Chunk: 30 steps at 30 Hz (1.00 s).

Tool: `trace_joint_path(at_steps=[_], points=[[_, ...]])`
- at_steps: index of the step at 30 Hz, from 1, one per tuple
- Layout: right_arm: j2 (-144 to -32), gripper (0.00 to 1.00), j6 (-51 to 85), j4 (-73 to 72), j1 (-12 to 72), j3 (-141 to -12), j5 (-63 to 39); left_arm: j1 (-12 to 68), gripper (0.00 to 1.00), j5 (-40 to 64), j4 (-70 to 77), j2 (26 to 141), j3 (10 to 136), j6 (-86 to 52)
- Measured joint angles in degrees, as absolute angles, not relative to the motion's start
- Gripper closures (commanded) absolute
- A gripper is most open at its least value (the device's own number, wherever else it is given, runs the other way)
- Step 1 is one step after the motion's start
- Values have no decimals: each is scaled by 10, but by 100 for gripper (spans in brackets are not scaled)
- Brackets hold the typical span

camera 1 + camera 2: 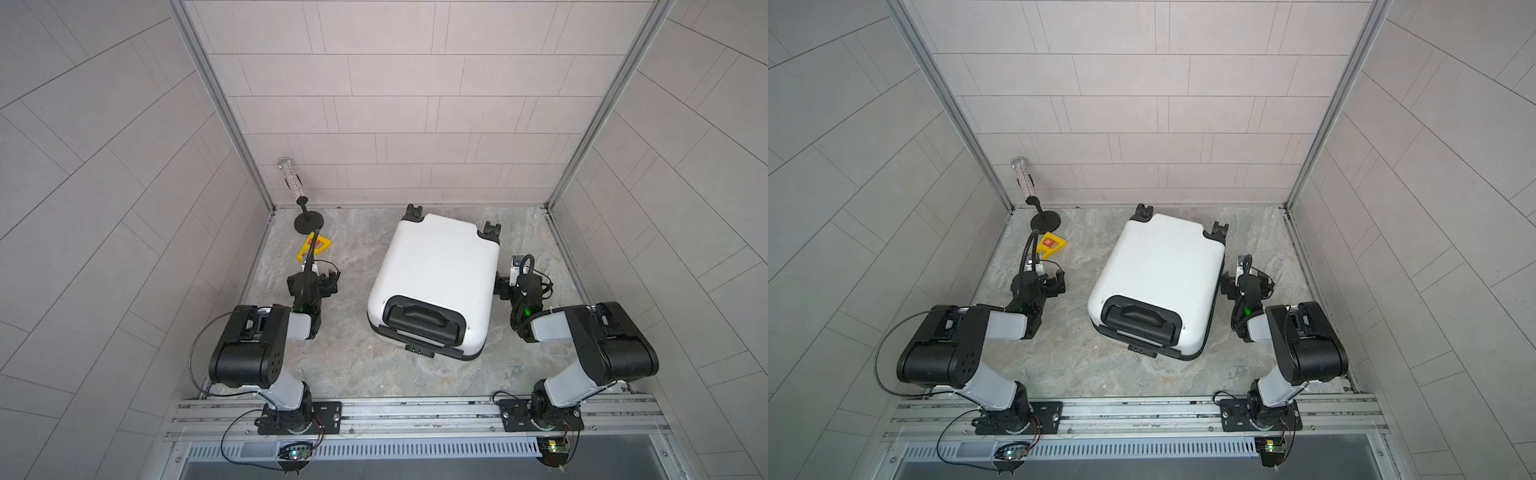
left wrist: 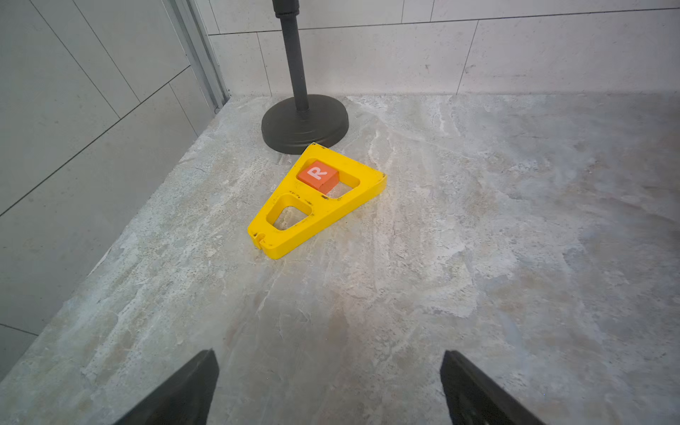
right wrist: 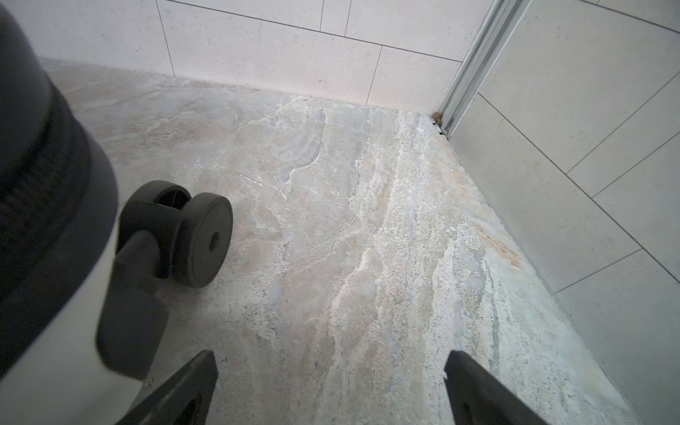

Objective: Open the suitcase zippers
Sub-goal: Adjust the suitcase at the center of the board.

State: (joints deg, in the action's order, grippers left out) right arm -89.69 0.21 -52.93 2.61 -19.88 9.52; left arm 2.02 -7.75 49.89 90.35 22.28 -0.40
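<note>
The white hard-shell suitcase [image 1: 436, 266] [image 1: 1158, 266] lies flat on the stone table, with its black wheels toward the back wall and its black handle recess [image 1: 424, 318] toward the front. The black zipper band runs along its side seam [image 1: 1216, 299] [image 3: 40, 173]; no pull shows. My right gripper [image 1: 513, 282] [image 3: 329, 353] hovers open and empty just beside the case's right side, near a rear wheel [image 3: 202, 239]. Left of the case and apart from it, my left gripper [image 1: 318, 276] [image 2: 329, 353] is open over bare table.
A yellow triangular frame [image 2: 316, 206] holding an orange block marked R [image 2: 318, 174] lies ahead of the left gripper. Behind it stands a black round-based stand [image 1: 309, 222] carrying a glittery tube. Tiled walls close three sides; an aluminium rail [image 1: 415, 411] runs along the front.
</note>
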Motion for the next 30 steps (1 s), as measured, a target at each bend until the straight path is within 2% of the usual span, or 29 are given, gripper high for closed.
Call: trace_joint_path(at_steps=[30], points=[[-897,0,2,-529,26,-199,95,24,0,-89,506,903,223,-3]])
